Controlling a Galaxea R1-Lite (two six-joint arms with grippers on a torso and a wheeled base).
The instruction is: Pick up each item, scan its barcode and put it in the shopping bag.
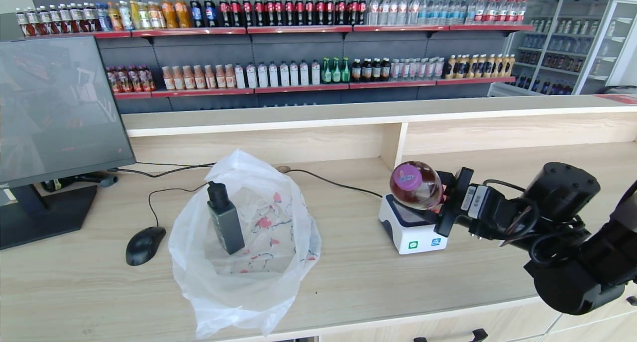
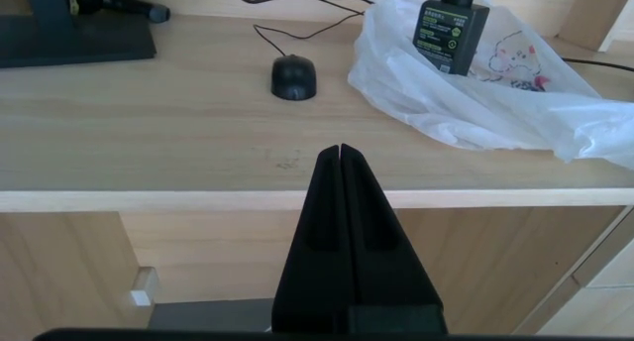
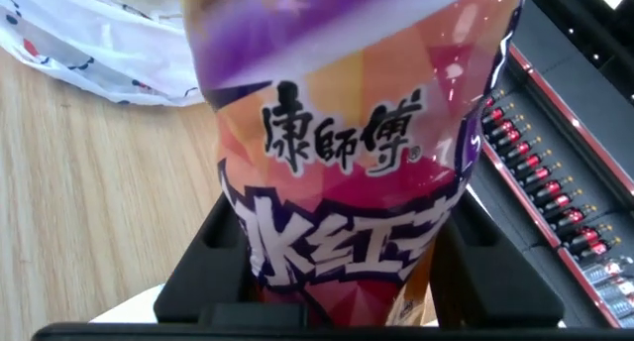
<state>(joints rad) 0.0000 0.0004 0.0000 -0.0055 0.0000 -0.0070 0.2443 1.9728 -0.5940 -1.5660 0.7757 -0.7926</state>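
Wooden counter [image 1: 348,282] — right end effector [image 1: 443,202] holds bottle [image 1: 415,185] tilted over scanner [image 1: 413,232]

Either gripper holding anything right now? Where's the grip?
Right gripper holds the bottle around its labelled body, over the scanner. Left gripper is shut, empty.

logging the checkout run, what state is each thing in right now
drink bottle, gripped sideways over the scanner
right gripper, shut on drink bottle
left gripper, shut, empty
bag, open on the counter
dark bottle, standing in the bag
monitor, screen dark
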